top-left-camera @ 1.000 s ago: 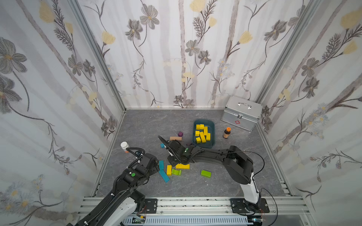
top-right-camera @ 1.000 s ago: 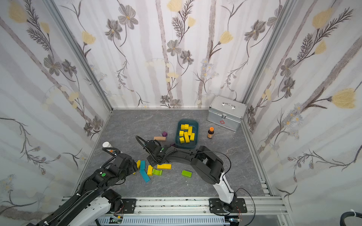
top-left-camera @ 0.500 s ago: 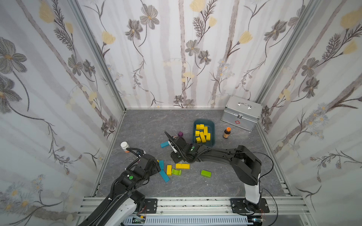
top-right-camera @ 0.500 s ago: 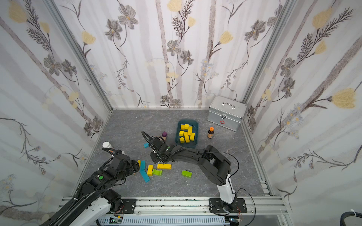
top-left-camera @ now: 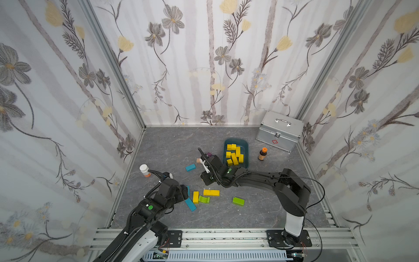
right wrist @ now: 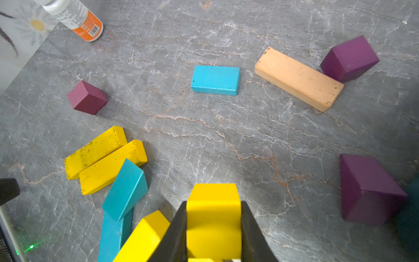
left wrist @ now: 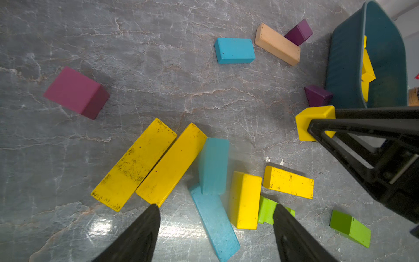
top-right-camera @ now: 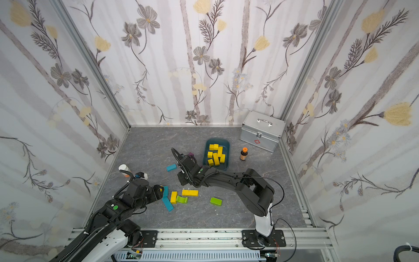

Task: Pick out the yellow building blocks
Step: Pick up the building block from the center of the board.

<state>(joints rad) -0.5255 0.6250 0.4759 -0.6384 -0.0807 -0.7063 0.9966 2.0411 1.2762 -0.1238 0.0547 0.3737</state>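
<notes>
There are five yellow building blocks (left wrist: 243, 199) outside the teal bin (left wrist: 344, 68), three blue blocks (left wrist: 234, 51), two lime-green blocks (left wrist: 350, 228), two purple blocks (left wrist: 299, 31), one magenta cube (left wrist: 76, 93) and one tan bar (left wrist: 277, 44).

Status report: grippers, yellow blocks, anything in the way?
Right gripper shut on yellow block. Left gripper open above loose yellow blocks. Blue blocks lie among them.

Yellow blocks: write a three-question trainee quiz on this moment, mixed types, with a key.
1. True or false: the right gripper is shut on a yellow block.
2. The left gripper is: A) open; B) shut, empty; C) out of every view.
3. In the left wrist view, how many loose yellow blocks lie on the table, outside the bin?
Key: 1 true; 2 A; 3 four.
</notes>
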